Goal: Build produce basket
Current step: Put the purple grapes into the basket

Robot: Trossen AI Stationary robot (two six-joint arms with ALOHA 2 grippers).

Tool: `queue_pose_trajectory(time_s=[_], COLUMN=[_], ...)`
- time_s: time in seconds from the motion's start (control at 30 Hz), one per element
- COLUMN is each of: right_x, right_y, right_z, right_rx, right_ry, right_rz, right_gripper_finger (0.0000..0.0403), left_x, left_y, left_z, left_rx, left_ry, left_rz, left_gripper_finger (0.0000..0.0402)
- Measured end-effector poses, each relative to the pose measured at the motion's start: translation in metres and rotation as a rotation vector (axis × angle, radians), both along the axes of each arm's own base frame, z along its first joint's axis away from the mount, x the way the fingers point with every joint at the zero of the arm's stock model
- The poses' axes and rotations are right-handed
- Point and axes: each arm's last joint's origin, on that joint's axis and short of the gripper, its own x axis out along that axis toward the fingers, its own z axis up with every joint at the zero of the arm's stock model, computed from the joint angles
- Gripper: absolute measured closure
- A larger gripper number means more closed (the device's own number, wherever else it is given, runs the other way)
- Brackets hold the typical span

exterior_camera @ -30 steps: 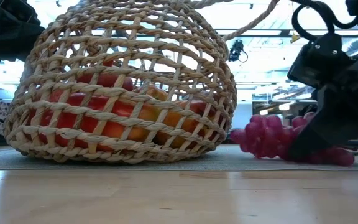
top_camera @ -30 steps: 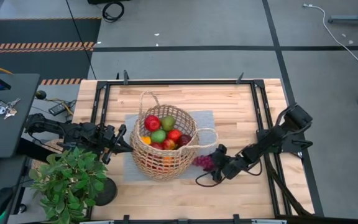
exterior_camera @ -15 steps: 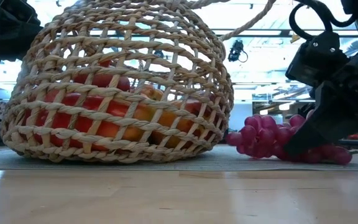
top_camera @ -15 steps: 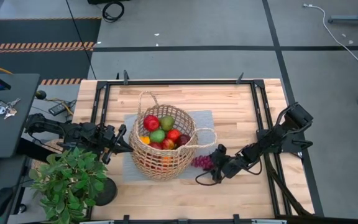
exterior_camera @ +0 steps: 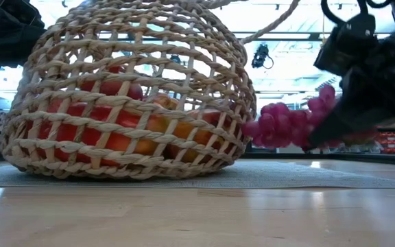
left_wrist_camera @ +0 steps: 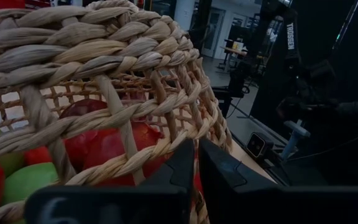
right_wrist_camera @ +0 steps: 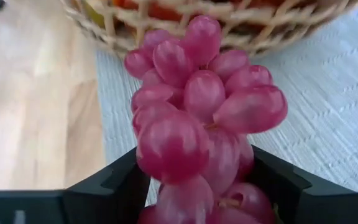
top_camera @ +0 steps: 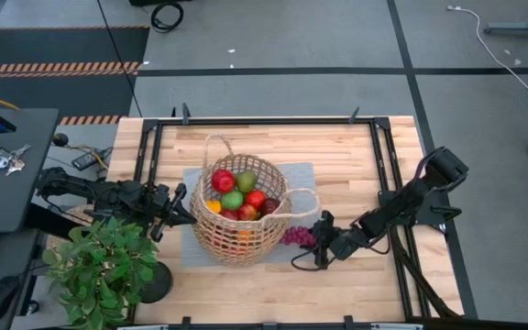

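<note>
Right claw (exterior_camera: 321, 134) pinching grapes (exterior_camera: 283, 123) clear of mat, fingertips hidden behind bunch, left claw (top_camera: 180, 213) pressed together at basket's side.

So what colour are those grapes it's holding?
Purplish pink grapes, clearest in the right wrist view.

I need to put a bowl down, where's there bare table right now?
Bare wood lies behind the basket up to the far frame rail, and along the front edge. Crowded: right gripper holding grapes beside the basket, left gripper and plant opposite.
</note>
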Motion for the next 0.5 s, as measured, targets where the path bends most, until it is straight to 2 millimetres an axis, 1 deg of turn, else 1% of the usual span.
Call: queue_pose_trajectory(time_s=[0.2,0.4,0.5], right_x=[-0.001,-0.002,-0.005], right_y=[-0.001,-0.001,0.002], right_z=[0.018,0.032,0.040], right_rx=[0.011,0.017,0.023], right_ry=[-0.065,-0.112,-0.138], right_rz=[0.015,0.028,0.067], right_gripper_finger=[0.0174,0.0174,0.0174], left_x=[0.000,0.000,0.000], left_y=[0.000,0.000,0.000], left_z=[0.000,0.000,0.000], left_rx=[0.000,0.000,0.000], left_ry=[0.000,0.000,0.000], left_rz=[0.000,0.000,0.000], left_gripper_finger=[0.0366,0.0373,0.0373])
